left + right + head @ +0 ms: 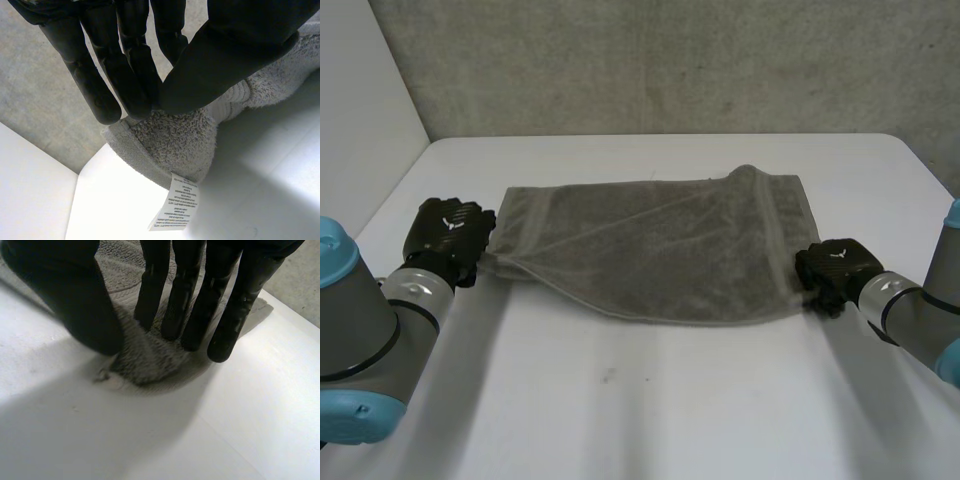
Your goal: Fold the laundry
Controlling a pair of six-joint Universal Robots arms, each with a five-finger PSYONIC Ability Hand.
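Stretching from left to right across the middle of a white table point(650, 410), a grey towel point(660, 245) has the robot's two black hands at its near corners. The left hand point(448, 232) sits at the towel's left near corner, just off the cloth's left edge. In the left wrist view its fingers point(102, 95) and thumb point(225, 55) are closed together on the towel point(180, 137), pinching a thick hemmed fold clear of the table point(260, 190), and a white printed care label point(176, 202) hangs from the cloth just beyond the fingertips. The right hand point(825, 265) is at the right near corner. In the right wrist view its thumb point(75, 295) and fingers point(225, 325) come down on either side of a small bunched tip of towel point(145, 357) and are not yet closed on it. Between the hands the towel's near edge sags towards the robot, while the far edge lies flat on the table, with a slight hump at the far right. A rough grey wall point(670, 60) stands behind the table's far edge.
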